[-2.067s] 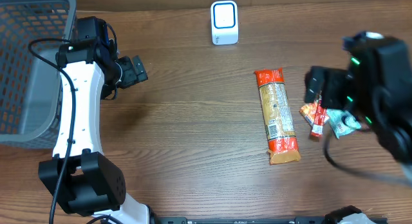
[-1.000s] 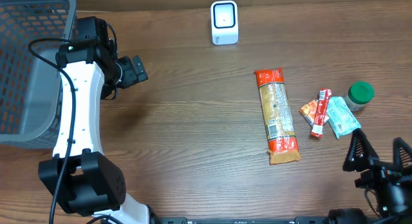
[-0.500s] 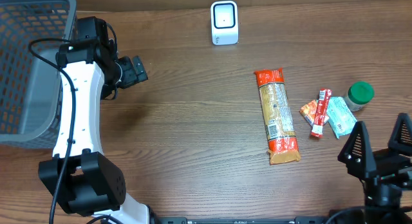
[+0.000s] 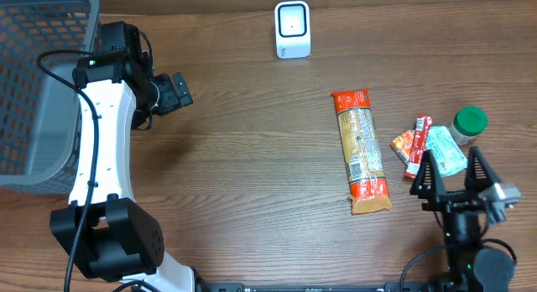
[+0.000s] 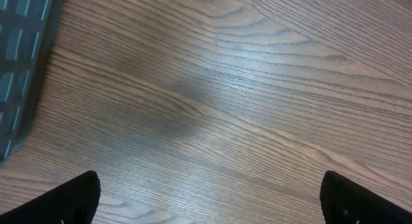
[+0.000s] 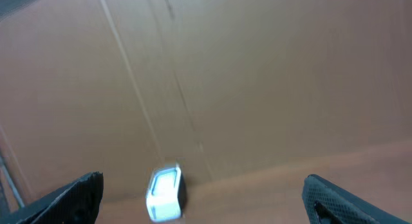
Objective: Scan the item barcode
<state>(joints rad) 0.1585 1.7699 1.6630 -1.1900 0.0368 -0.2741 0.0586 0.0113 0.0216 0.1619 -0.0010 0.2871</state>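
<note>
While the left gripper (image 4: 181, 91) and right gripper (image 4: 451, 173) gape wide and empty, the packet (image 4: 361, 152) lies flat on the table (image 4: 252, 166), well apart from the scanner (image 4: 293, 29).

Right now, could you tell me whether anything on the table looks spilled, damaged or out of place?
Nothing stands out. The long orange packet lies flat, the small sachets and green-lidded jar sit grouped to its right, and the scanner stands at the far edge.
</note>
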